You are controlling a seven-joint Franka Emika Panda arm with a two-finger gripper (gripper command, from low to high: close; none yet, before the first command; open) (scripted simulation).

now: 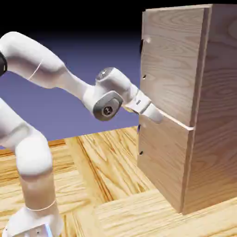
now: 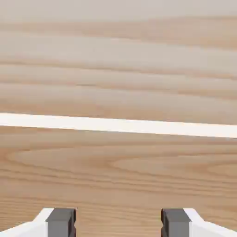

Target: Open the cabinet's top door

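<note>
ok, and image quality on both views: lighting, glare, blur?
Exterior view: black top fading to blue-violet backdrop; pale glare washes out parts of the white arm and the top door; the cabinet's side is darker. Hand view: evenly bright, grain soft, white strip nearly featureless, no clear shadow from the hand.

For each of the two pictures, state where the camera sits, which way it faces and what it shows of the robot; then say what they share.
Exterior: stands beside the white jointed robot arm, facing the tall light-brown wood-grain cabinet; arm and claw show.
Hand: rides on the hand, looking along the open claw at the cabinet's front; only two grey fingertips with white mounts show.
Shared: the claw, wood-grain front panels and pale strip between them.
</note>
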